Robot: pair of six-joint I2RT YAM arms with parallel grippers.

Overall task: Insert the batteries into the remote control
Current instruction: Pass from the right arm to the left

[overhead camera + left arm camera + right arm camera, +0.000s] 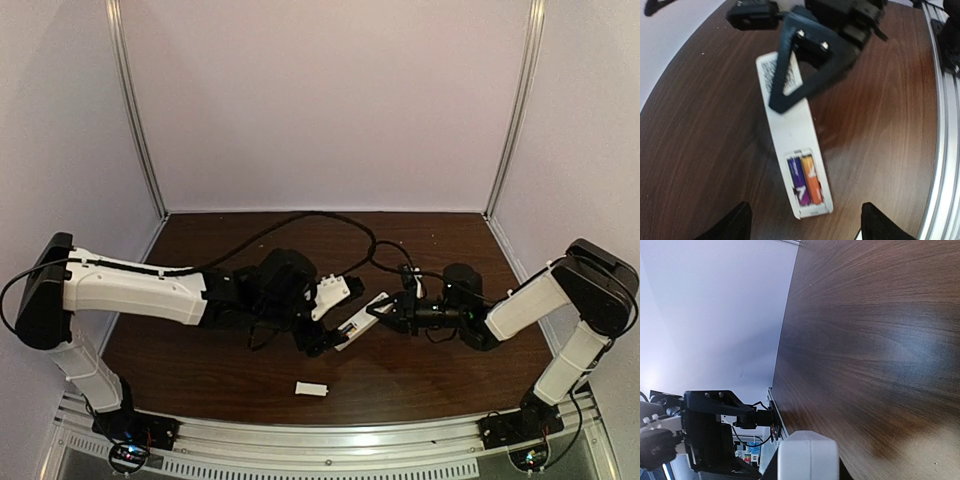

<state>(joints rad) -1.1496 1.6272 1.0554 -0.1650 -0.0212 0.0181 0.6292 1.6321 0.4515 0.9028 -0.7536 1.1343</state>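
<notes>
— Where is the remote (361,321)?
— Mid-table (430,240), slanting from near-left to far-right between the arms. The right jaws clamp its far-right end. The left jaws stand apart on either side of its near-left end.
— The batteries (805,181)?
— Side by side in its compartment, at that near-left end.
— The cover (311,388)?
— Flat on the table, nearer than the remote.

A small flat white rectangular plastic piece (311,388) lies on the dark brown wood-grain desk (450,370) near its front edge; pale lilac walls (330,100) enclose it.
</notes>
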